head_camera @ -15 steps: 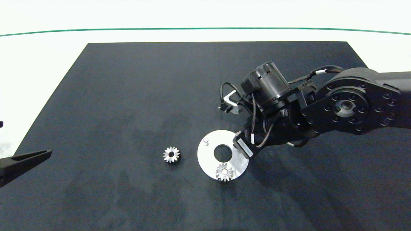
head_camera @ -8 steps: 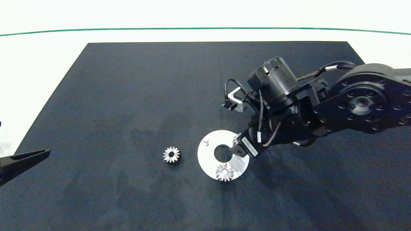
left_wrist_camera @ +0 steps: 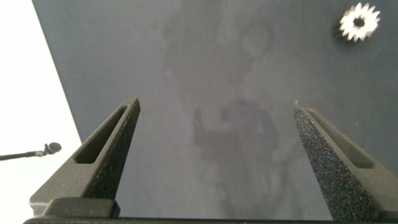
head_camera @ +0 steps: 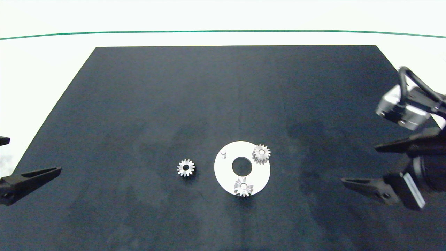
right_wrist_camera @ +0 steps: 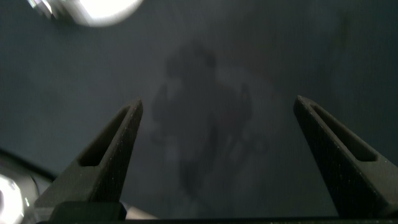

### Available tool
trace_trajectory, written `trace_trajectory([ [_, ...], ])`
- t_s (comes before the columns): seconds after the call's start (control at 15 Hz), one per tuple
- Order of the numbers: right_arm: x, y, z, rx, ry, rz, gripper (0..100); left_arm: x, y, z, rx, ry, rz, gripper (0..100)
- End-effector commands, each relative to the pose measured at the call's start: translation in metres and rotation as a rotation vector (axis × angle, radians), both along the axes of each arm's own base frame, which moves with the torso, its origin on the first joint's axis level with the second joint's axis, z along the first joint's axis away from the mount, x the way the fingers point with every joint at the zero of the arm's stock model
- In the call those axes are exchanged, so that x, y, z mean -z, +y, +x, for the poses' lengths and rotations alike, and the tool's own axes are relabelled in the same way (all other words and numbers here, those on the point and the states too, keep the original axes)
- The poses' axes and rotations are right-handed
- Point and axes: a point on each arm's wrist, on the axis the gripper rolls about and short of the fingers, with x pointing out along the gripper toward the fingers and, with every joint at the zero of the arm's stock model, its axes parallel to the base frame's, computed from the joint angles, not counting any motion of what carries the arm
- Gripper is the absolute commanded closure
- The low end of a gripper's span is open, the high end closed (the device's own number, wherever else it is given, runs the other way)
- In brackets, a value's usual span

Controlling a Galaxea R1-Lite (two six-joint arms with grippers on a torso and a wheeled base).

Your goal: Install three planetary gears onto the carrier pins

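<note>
A white round disc (head_camera: 223,172) with a central hole lies on the dark mat. One silver gear (head_camera: 261,153) sits on its far-right pin and another (head_camera: 243,187) on its near pin. The far-left pin (head_camera: 224,153) stands bare. A third gear (head_camera: 185,167) lies flat on the mat left of the disc, also seen in the left wrist view (left_wrist_camera: 359,22). My right gripper (head_camera: 362,165) hangs open and empty at the right edge, well clear of the disc; the right wrist view (right_wrist_camera: 217,134) shows only mat between its fingers. My left gripper (left_wrist_camera: 214,134) is open at the left edge.
The dark mat (head_camera: 139,104) covers most of the white table (head_camera: 41,62). A green line (head_camera: 223,31) runs along the far side. The mat's left edge lies close to my left gripper.
My right arm has pulled away from the disc to the right edge, leaving a gear on the far-right pin. The left gripper has barely shifted.
</note>
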Motion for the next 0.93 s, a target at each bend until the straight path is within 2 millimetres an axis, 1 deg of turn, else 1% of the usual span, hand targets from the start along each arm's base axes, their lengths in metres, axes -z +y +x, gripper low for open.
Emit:
trace_trajectory([
  [0.07,0.03,-0.045,-0.039,0.137,-0.007,0.029,0,0.022,-0.004,0.03,0.01,0.088,0.011,0],
  [0.13,0.031,-0.047,-0.044,0.128,-0.016,0.027,0,0.023,-0.01,0.036,0.048,0.08,0.01,0],
  [0.27,0.043,-0.053,-0.058,0.106,-0.018,-0.002,0,0.028,-0.023,0.039,0.121,0.095,0.024,0],
  [0.33,0.047,-0.056,-0.065,0.099,-0.024,-0.006,0,0.03,-0.028,0.043,0.136,0.109,0.037,0],
  [0.4,0.048,-0.058,-0.068,0.099,-0.029,-0.008,0,0.032,-0.036,0.048,0.168,0.11,0.047,0],
  [0.47,0.048,-0.058,-0.068,0.095,-0.031,-0.009,0,0.035,-0.046,0.052,0.203,0.119,0.059,0],
  [0.6,0.048,-0.057,-0.067,0.089,-0.029,-0.018,0,0.045,-0.065,0.068,0.223,0.146,0.099,0],
  [0.73,0.049,-0.056,-0.065,0.086,-0.017,-0.024,0,0.053,-0.072,0.077,0.224,0.157,0.1,0],
  [0.93,0.054,-0.053,-0.064,0.063,0.005,-0.038,0,0.049,-0.081,0.096,0.224,0.106,0.085,0],
])
